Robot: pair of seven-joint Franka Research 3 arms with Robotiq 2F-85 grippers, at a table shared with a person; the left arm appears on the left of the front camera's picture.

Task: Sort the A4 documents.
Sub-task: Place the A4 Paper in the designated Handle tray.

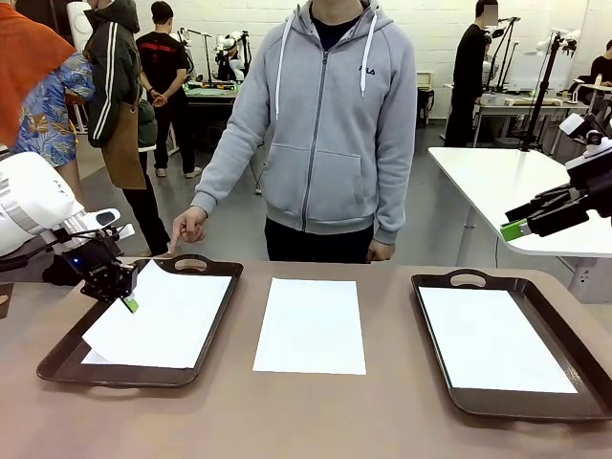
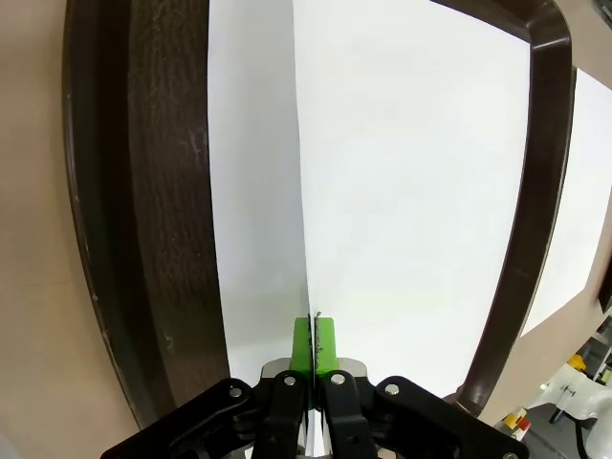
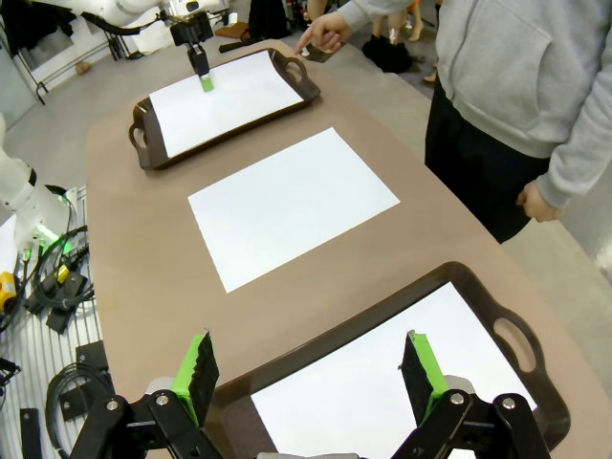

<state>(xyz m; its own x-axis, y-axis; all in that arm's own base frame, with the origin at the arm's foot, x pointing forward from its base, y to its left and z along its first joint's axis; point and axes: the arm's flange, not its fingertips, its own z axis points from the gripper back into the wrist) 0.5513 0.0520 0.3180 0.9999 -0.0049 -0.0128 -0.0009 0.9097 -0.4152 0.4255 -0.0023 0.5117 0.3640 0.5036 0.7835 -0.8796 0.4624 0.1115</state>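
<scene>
While a thin white paper sheet [image 1: 167, 320] is pinched by the left gripper [image 1: 127, 303], the right gripper [image 3: 311, 368] is spread empty. Creasing is risked if dragged.

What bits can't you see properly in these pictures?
- Front view: whether more paper lies under the top sheet in the left tray; that sheet covers it.
- Front view: the right tray, its right side cut off by the picture edge.
- Left wrist view: the pinched spot, hidden between the pads of the left gripper.
- Right wrist view: the right tray's near end, behind the right gripper.
</scene>
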